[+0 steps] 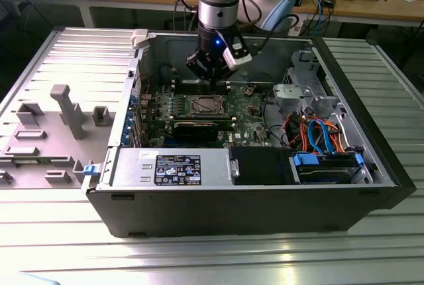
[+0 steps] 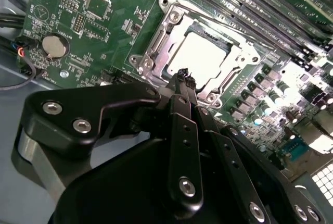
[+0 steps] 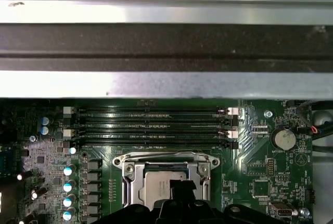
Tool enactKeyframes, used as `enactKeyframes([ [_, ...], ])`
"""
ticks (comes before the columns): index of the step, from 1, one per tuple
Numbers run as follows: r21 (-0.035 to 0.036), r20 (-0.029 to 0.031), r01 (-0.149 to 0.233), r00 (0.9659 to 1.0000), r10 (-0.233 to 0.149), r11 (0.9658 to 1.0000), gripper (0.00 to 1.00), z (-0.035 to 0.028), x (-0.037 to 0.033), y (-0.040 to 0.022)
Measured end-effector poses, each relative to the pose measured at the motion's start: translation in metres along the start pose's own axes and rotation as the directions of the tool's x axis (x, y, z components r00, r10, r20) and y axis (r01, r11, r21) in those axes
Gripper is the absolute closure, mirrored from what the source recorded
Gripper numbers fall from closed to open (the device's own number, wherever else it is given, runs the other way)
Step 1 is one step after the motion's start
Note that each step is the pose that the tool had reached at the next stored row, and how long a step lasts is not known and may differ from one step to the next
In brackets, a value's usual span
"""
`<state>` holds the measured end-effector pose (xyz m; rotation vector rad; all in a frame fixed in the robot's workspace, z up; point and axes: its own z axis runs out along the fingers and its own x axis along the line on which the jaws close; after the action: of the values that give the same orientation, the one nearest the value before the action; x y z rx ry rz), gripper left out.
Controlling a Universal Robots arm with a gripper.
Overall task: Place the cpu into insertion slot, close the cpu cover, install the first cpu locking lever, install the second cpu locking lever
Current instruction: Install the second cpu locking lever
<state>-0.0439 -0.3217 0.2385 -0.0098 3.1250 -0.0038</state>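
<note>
The cpu (image 2: 200,57) lies flat in the insertion slot (image 1: 205,106) on the green motherboard, its silver-grey top showing. The cpu cover (image 2: 156,41), a silvery frame, lies down around it, and the chip shows through its cut-out. In the first wrist view the cpu (image 3: 156,187) and the cpu cover (image 3: 130,172) sit just beyond the fingertips. My gripper (image 2: 182,74) hangs above the near edge of the socket with its black fingers pressed together and nothing between them. In the exterior view the gripper (image 1: 210,79) stands over the board just behind the socket. I cannot tell how the locking levers stand.
Long black memory slots (image 3: 151,127) run beside the socket. A black graphics card (image 1: 202,128) lies in front of it. The case wall (image 3: 166,52) rises behind the board. Drive cages and cables (image 1: 318,132) fill the exterior view's right. A grey fixture plate (image 1: 53,126) lies on the left.
</note>
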Motion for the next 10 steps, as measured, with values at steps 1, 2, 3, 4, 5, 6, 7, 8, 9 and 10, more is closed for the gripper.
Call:
enactKeyframes([
  [1, 0.0001, 0.0, 0.0, 1.0, 0.0, 1.0, 0.89, 0.0, 0.0, -0.0015],
  [2, 0.0001, 0.0, 0.0, 1.0, 0.0, 1.0, 0.89, 0.0001, 0.0, -0.0033],
  [3, 0.0, 0.0, 0.0, 1.0, 0.0, 1.0, 0.89, 0.0001, 0.0, -0.0044],
  [4, 0.0, 0.0, 0.0, 1.0, 0.0, 1.0, 0.89, 0.0001, 0.0, -0.0057],
  [5, 0.0, 0.0001, 0.0, 1.0, 0.0, 1.0, 0.89, 0.0001, 0.0, -0.0068],
  [6, 0.0, 0.0, 0.0, 1.0, 0.0, 1.0, 0.89, 0.0001, 0.0, -0.0081],
  [7, 0.0, 0.0, 0.0, 1.0, 0.0, 1.0, 0.89, 0.0002, 0.0, -0.0093],
  [8, 0.0, 0.0, 0.0, 1.0, 0.0, 1.0, 0.89, 0.0002, 0.0001, -0.0106],
  [9, 0.0, 0.0, 0.0, 1.0, 0.0, 1.0, 0.89, 0.0002, 0.0001, -0.0119],
  [10, 0.0, 0.0, 0.0, 1.0, 0.0, 1.0, 0.89, 0.0003, 0.0001, -0.013],
])
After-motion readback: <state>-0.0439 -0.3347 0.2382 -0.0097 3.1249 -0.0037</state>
